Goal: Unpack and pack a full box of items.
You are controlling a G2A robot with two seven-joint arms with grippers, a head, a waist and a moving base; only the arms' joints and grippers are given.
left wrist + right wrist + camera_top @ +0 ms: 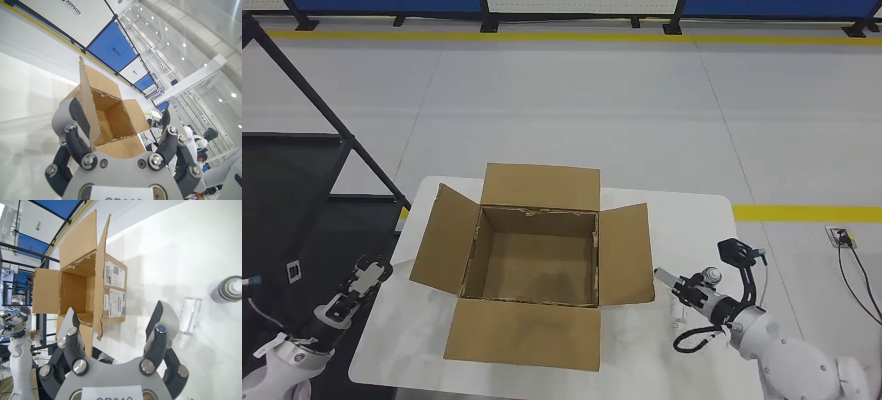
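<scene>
An open cardboard box [524,334] stands in the middle of the white table [692,222], all flaps folded out, and I see nothing inside it. My left gripper [369,270] hangs open off the table's left edge, facing the box [111,113]. My right gripper [670,280] is open and holds nothing, just right of the box's right flap. In the right wrist view a clear bottle [189,317] lies on its side on the table beside my right gripper [115,308]. A grey and blue can [227,290] stands a little beyond it.
The box's right outer wall carries white labels [114,275]. A black frame [302,90] stands on the floor to the left of the table. The bare white tabletop runs around the box, widest on the right side.
</scene>
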